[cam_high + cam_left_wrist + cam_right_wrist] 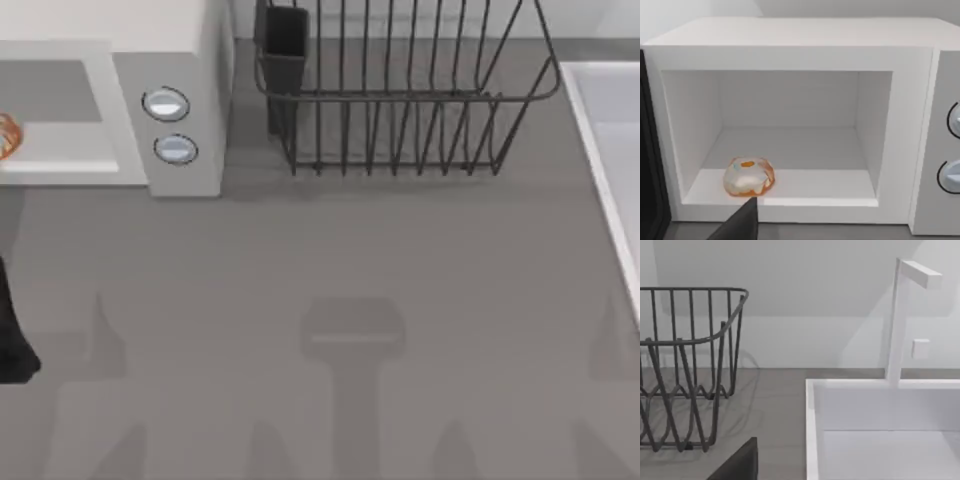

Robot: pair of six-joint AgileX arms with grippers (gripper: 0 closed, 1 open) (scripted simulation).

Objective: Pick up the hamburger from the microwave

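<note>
The hamburger (pixel 749 176), a small rounded orange-brown bun with pale streaks, sits on the floor of the microwave's cavity, close to the front lip and toward the cavity's door-side wall. In the top view it peeks out at the far left edge (pixel 6 135) of the picture, on the white ledge of the opening.

The microwave (pixel 790 37) is a large white box standing at the back left of the grey table (pixel 330 280). Its door is open, and a dark door edge (pixel 650 200) stands beside the cavity. Two round silver-blue knobs (pixel 166 105) sit one above the other on its side panel, to the right of the opening.

The left hand's dark fingertip (pixel 740 225) shows just in front of the cavity, below the hamburger and not touching it; whether this hand is spread or pressed together cannot be told. The left arm (pixel 15 340) is at the table's left edge.

A dark wire dish rack (pixel 400 90) stands at the back, right of the microwave. A white sink (pixel 880 430) with a tall faucet (pixel 900 315) lies at the right edge. A dark fingertip of the right hand (pixel 740 462) shows between rack and sink; its state cannot be told.
</note>
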